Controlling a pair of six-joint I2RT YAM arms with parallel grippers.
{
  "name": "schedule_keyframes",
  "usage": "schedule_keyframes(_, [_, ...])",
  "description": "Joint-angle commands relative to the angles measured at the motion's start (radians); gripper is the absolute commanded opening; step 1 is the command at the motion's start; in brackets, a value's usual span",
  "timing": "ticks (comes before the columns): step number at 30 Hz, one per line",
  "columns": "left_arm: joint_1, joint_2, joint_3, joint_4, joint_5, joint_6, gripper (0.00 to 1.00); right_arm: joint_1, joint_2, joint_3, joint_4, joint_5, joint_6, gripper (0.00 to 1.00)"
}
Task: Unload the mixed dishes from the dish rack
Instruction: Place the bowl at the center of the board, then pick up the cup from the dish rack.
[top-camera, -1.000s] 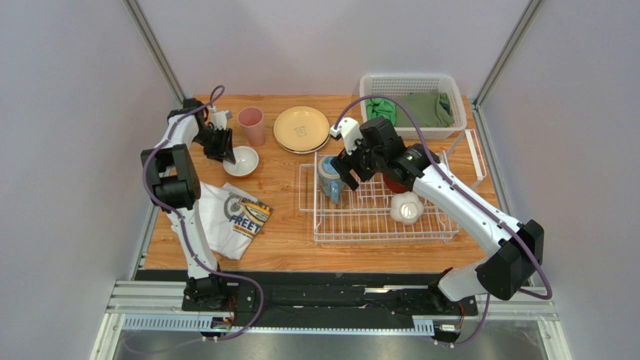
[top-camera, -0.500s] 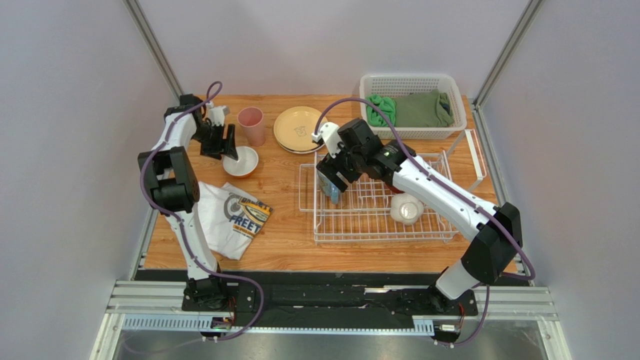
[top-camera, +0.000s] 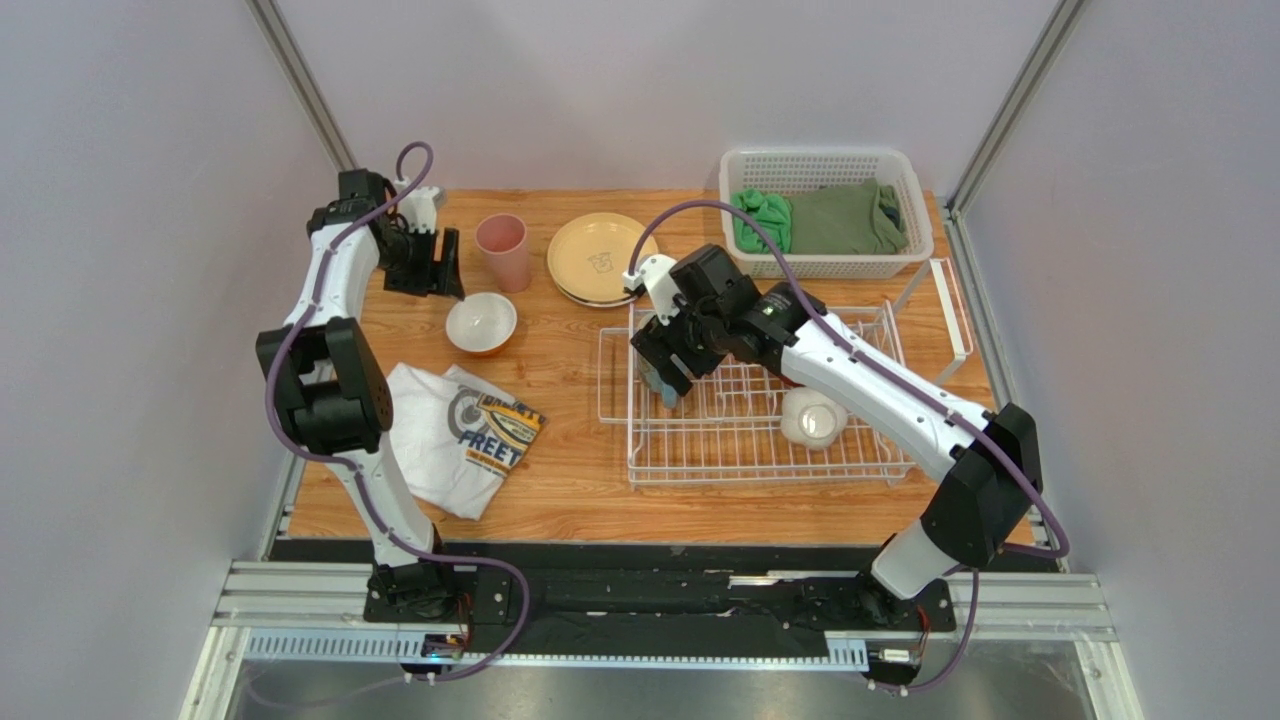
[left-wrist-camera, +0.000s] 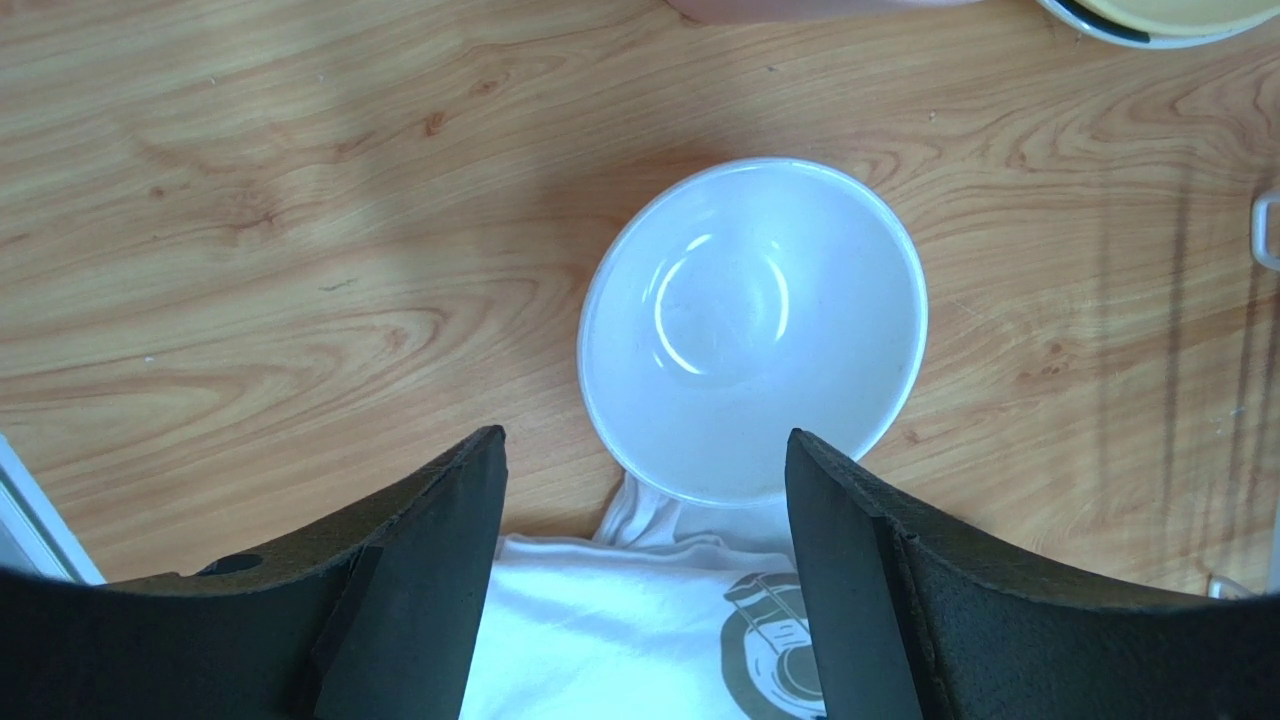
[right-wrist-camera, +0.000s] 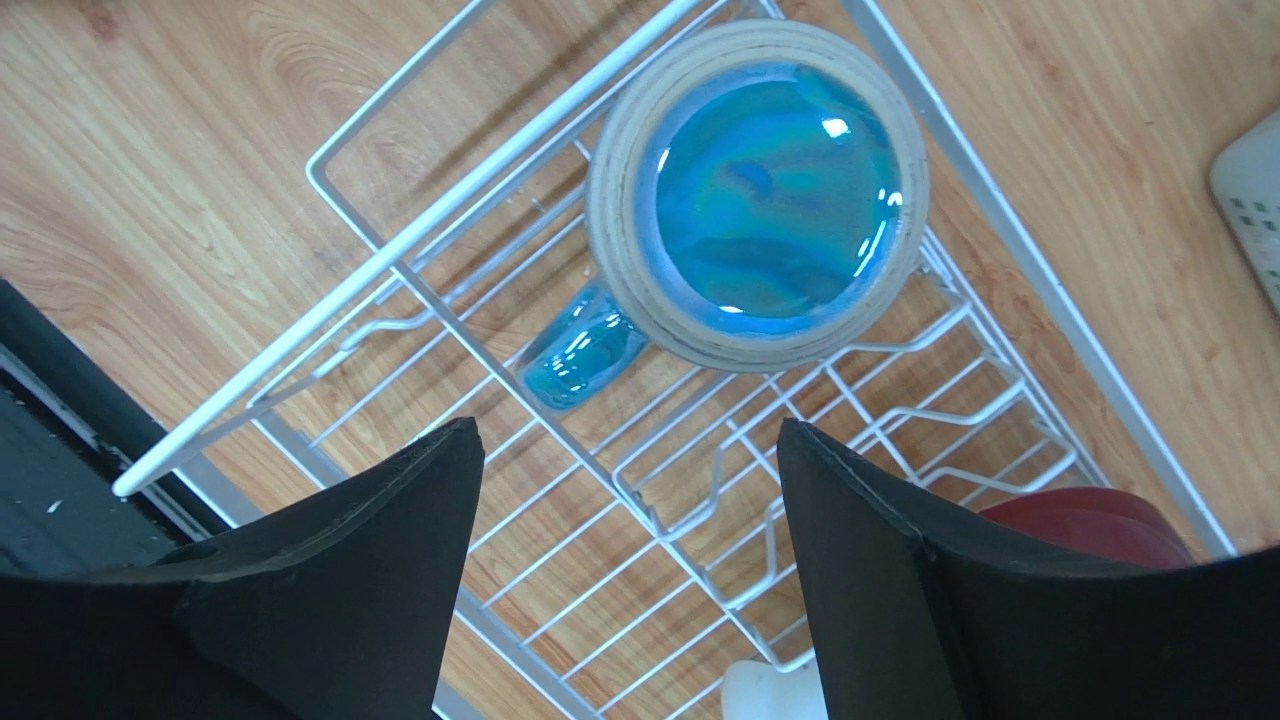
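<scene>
Right wrist view: right jaws apart above the light-blue mug (right-wrist-camera: 759, 188), upside down in the dish rack (right-wrist-camera: 451, 210) corner; straddle its base squarely before you close. Left jaws apart over the small white bowl (left-wrist-camera: 751, 323) on the worktop (left-wrist-camera: 226, 225).

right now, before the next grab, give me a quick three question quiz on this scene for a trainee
1. True or false: the small white bowl stands inside the dish rack.
2. Which dish sits just ahead of the right gripper? A) light-blue mug B) pink cup C) stack of plates
3. Fill in: the left gripper hangs over the bowl with its jaws ___.

Key
1. False: it stands on the table.
2. A, standing in the rack.
3. open
</scene>
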Motion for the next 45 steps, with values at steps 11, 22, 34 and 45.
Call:
schedule_keyframes(11, [0.008,-0.105,-0.056,0.025,0.008,0.015,0.77,0.008,0.049,-0.089,0.094,-0.019,0.141,0.66])
schedule_keyframes(22, [0.008,-0.121,-0.09,0.031,0.021,0.015,0.77,0.009,0.057,-0.146,0.176,-0.039,0.169,0.63])
schedule_keyframes(34, [0.008,-0.134,-0.101,0.048,0.051,0.003,0.76,0.009,0.072,-0.203,0.259,-0.028,0.247,0.57])
schedule_keyframes(45, [0.008,-0.134,-0.111,0.057,0.063,0.004,0.77,0.011,0.061,-0.229,0.292,0.075,0.219,0.45])
